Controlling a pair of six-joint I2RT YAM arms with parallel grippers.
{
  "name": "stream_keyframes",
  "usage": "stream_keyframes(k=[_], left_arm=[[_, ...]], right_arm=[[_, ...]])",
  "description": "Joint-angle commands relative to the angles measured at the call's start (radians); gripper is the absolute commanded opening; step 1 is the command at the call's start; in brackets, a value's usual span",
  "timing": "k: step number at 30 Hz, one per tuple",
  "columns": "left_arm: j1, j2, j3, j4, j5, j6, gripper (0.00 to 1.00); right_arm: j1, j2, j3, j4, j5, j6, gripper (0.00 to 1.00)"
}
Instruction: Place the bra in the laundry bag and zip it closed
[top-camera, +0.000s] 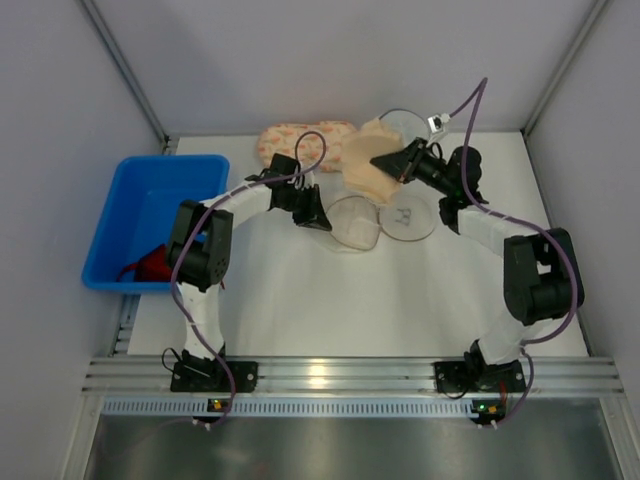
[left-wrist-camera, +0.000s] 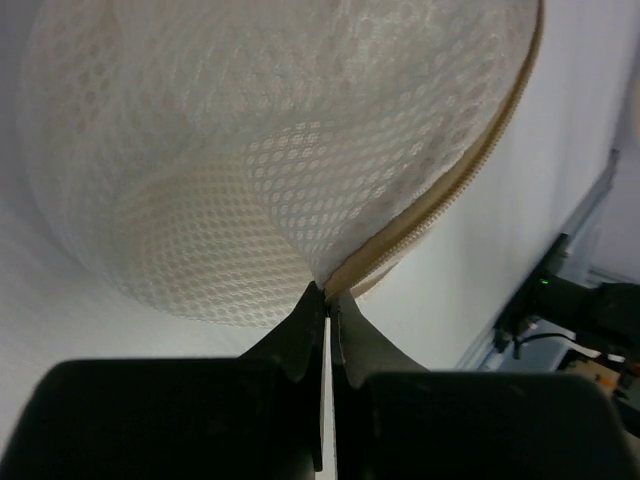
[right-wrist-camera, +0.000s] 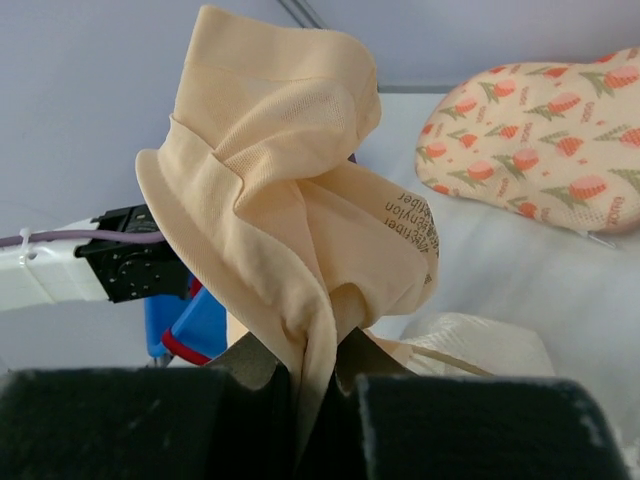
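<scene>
The laundry bag (top-camera: 385, 220) lies open in the middle of the table as two mesh domes, the right one with a small dark mark. My left gripper (top-camera: 320, 221) is shut on the zipper rim of the left dome, and the mesh (left-wrist-camera: 300, 170) fills the left wrist view. My right gripper (top-camera: 392, 161) is shut on the beige bra (top-camera: 365, 160) and holds it off the table behind the bag. In the right wrist view the bra (right-wrist-camera: 290, 220) hangs bunched from the shut jaws.
A peach floral pouch (top-camera: 300, 140) lies at the back of the table, also in the right wrist view (right-wrist-camera: 540, 130). A blue bin (top-camera: 150, 215) holding a red cloth (top-camera: 152, 266) stands at the left edge. Grey walls enclose the table.
</scene>
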Motion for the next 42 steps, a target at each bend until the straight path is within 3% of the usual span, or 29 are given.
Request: stream_keyframes(k=[1, 7, 11, 25, 29, 32, 33, 34, 42], left_arm=[[0.026, -0.011, 0.008, 0.102, 0.215, -0.139, 0.00], [0.080, -0.056, -0.122, 0.366, 0.411, -0.406, 0.00], [0.107, -0.062, -0.214, 0.524, 0.483, -0.569, 0.00], [0.119, -0.022, -0.239, 0.744, 0.532, -0.755, 0.00], [0.135, -0.010, -0.199, 0.745, 0.533, -0.718, 0.00], [0.146, 0.004, -0.100, 0.553, 0.513, -0.522, 0.00], [0.146, 0.012, -0.061, 0.385, 0.493, -0.449, 0.00], [0.146, 0.018, 0.001, 0.328, 0.491, -0.342, 0.00], [0.143, 0.032, 0.152, 0.147, 0.460, -0.132, 0.00]], right_arm=[[0.042, 0.038, -0.033, 0.298, 0.050, 0.040, 0.00], [0.111, 0.110, -0.155, 0.595, 0.190, 0.053, 0.00], [0.157, 0.171, -0.172, 0.638, 0.247, 0.056, 0.00], [0.215, 0.437, -0.237, 0.721, 0.321, 0.058, 0.00], [0.239, 0.463, -0.238, 0.689, 0.216, 0.047, 0.00], [0.250, 0.460, -0.214, 0.584, 0.111, -0.014, 0.00], [0.253, 0.461, -0.200, 0.522, 0.066, -0.029, 0.00], [0.256, 0.460, -0.191, 0.482, 0.052, -0.051, 0.00], [0.269, 0.481, -0.048, 0.110, -0.132, -0.270, 0.00]])
